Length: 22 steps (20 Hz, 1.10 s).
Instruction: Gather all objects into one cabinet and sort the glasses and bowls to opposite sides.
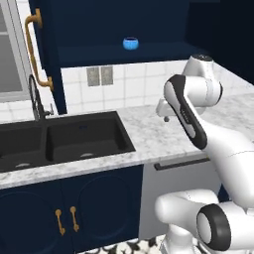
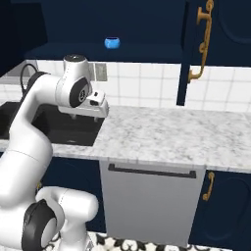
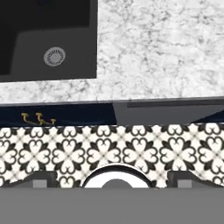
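Left base view, items by size: cabinet (image 1: 149, 30), doors swung wide, brass handle (image 1: 34, 49) on its left door; marble counter (image 1: 154, 134) beneath; black double sink (image 1: 59, 139) set in it, drain (image 3: 54, 56) seen from my hand view; my gripper (image 2: 90, 115), above the floor in front of the counter, fingers released and spread wide, grasping nothing; one blue bowl (image 1: 130, 43), upright on the cabinet floor, near the middle, well apart from my fingers.

The sink (image 1: 59, 136) runs off the left edge; the blue bowl's (image 1: 130, 43) inside is too small to tell.
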Tool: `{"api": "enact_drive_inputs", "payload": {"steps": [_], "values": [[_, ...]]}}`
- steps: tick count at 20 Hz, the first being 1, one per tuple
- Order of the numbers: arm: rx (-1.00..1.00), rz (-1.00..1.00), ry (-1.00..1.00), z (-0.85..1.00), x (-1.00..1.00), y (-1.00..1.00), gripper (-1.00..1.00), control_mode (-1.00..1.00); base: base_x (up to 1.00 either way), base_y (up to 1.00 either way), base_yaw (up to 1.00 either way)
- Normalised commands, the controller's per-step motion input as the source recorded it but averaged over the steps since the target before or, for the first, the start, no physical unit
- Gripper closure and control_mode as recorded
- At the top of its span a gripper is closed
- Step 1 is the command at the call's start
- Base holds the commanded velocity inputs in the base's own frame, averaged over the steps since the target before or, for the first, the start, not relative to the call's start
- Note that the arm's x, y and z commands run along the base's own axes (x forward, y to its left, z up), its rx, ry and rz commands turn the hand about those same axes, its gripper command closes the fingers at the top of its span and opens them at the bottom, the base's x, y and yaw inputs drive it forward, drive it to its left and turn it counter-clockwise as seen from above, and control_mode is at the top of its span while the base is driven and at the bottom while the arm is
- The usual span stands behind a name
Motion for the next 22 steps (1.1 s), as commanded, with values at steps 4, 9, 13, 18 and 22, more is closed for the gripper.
{"api": "enact_drive_inputs", "payload": {"steps": [4, 9, 13, 18, 22], "values": [[0.0, 0.0, 0.0, 0.0, 0.0, 0.0, -1.0, 1.0, 0.68, 0.0, 0.03], [0.0, 0.0, 0.0, 0.0, 0.0, 0.0, -1.0, 1.0, 0.66, 0.0, 0.01], [0.0, 0.0, 0.0, 0.0, 0.0, 0.0, -1.0, 1.0, 0.07, 0.0, 0.02], [0.0, 0.0, 0.0, 0.0, 0.0, 0.0, -1.0, -1.0, 0.04, 0.0, 0.0], [0.04, 0.0, -0.23, 0.27, 0.0, 0.0, -1.0, -1.0, 0.0, 0.0, 0.0]]}}
